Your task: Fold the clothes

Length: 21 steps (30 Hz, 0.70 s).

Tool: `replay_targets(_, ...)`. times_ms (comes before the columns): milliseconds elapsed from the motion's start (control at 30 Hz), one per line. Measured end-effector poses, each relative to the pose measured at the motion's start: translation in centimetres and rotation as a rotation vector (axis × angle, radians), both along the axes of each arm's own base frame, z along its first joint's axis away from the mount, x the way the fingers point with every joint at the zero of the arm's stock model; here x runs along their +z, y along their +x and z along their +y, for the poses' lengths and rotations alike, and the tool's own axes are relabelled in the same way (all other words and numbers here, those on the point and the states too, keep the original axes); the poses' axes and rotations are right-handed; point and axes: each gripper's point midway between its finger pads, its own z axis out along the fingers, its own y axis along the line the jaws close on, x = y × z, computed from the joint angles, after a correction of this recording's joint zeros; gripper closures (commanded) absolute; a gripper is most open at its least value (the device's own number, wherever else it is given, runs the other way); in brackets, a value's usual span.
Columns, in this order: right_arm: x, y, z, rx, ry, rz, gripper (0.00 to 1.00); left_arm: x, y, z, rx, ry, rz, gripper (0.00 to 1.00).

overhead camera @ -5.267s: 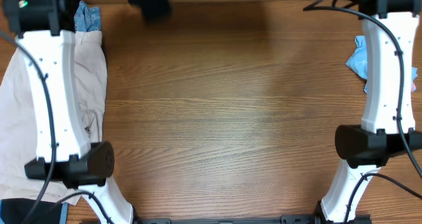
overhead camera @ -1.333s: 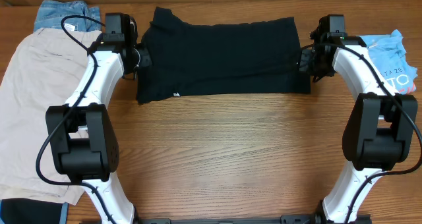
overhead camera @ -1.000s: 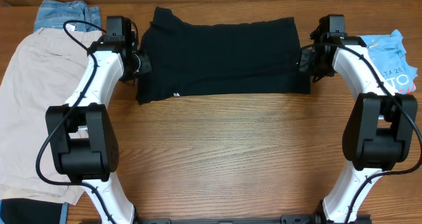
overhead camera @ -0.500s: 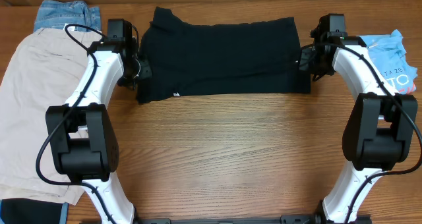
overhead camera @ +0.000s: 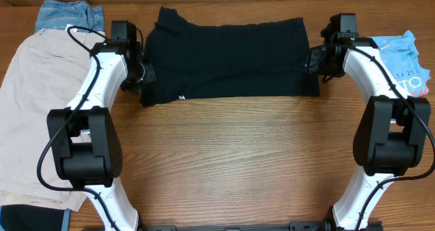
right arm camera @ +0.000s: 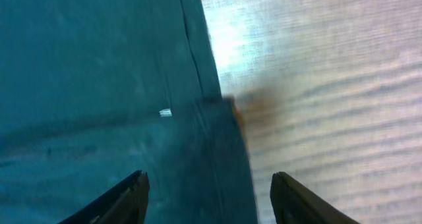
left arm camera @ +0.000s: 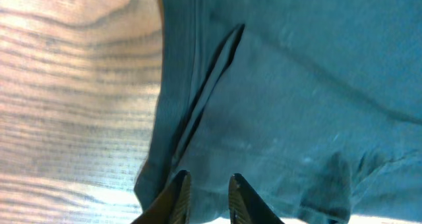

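The black T-shirt (overhead camera: 228,54) lies spread flat across the far half of the table, its small white logo (overhead camera: 182,97) near the front hem. My left gripper (overhead camera: 149,75) is at the shirt's left edge. In the left wrist view its jaws (left arm camera: 206,184) stand a narrow gap apart over the dark cloth (left arm camera: 297,105), with nothing pinched. My right gripper (overhead camera: 312,60) is at the shirt's right edge. In the right wrist view it (right arm camera: 210,188) is wide open, straddling the shirt's side seam (right arm camera: 198,72) without holding it.
Beige shorts (overhead camera: 30,109) cover the table's left side, with blue denim (overhead camera: 68,15) behind them. A light-blue printed tee (overhead camera: 406,64) lies at the far right. Bare wood (overhead camera: 231,163) stretches in front of the shirt, between the two arm bases.
The right gripper has opened wide and let go of the shirt's right edge. The left gripper's jaws have parted a little and come down low over the shirt. The shirt stays flat.
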Motion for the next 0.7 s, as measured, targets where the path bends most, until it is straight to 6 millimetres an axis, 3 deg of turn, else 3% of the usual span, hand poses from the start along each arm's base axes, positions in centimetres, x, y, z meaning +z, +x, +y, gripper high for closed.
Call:
replay_targets(200, -1.1, -3.5, -0.2, -0.008, 0.011, 0.149, 0.35, -0.4, -0.9, 0.0, 0.000, 0.000, 0.036, 0.75)
replay_targets(367, -2.0, -4.6, 0.1, -0.006, 0.025, 0.183, 0.34, -2.5, -1.5, 0.0, 0.004, -0.002, 0.036, 0.58)
replay_targets(467, -3.0, -5.4, 0.2, -0.005, 0.030, 0.205, 0.35, -3.8, -2.4, 0.0, 0.007, -0.004, 0.053, 0.57)
replay_targets(533, -3.8, -6.2, 0.4, -0.003, 0.039, 0.228, 0.41, -4.3, -2.9, -0.1, 0.007, -0.005, 0.065, 0.57)
replay_targets(600, -4.5, -6.9, 0.5, 0.005, 0.044, 0.243, 0.56, -4.4, -2.9, -0.1, 0.007, -0.005, 0.062, 0.59)
replay_targets(700, -4.8, -7.0, 0.5, 0.000, 0.046, 0.244, 0.76, -4.5, -2.9, 0.0, 0.008, -0.003, 0.061, 0.70)
